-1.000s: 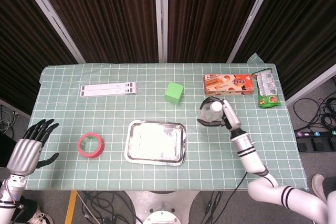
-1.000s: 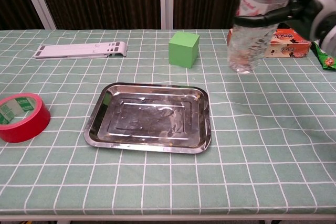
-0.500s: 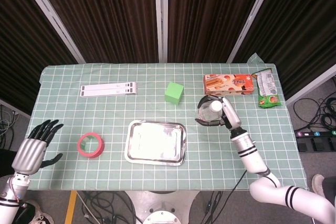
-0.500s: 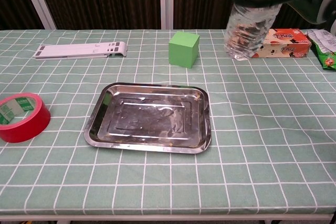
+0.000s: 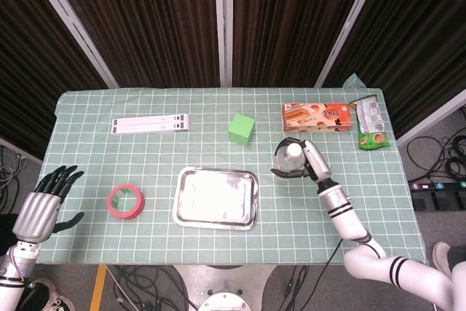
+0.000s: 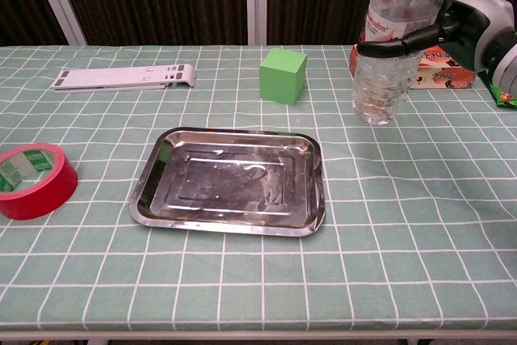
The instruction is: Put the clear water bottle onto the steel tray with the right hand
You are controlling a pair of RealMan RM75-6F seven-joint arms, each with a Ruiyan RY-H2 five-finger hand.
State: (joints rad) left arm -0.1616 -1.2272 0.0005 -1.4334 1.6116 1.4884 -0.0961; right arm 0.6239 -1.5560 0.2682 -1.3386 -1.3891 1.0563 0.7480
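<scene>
Right hand [image 6: 452, 30] wraps the clear water bottle [image 6: 393, 46] upright at upper right, ready to carry toward the steel tray [image 6: 230, 179] at center.

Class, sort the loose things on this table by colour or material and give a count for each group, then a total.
Green: 2, cube, snack bag
Red or orange: 2, tape, biscuit box
White: 1, stand
Steel: 1, tray
Clear: 1, bottle
Total: 7
</scene>
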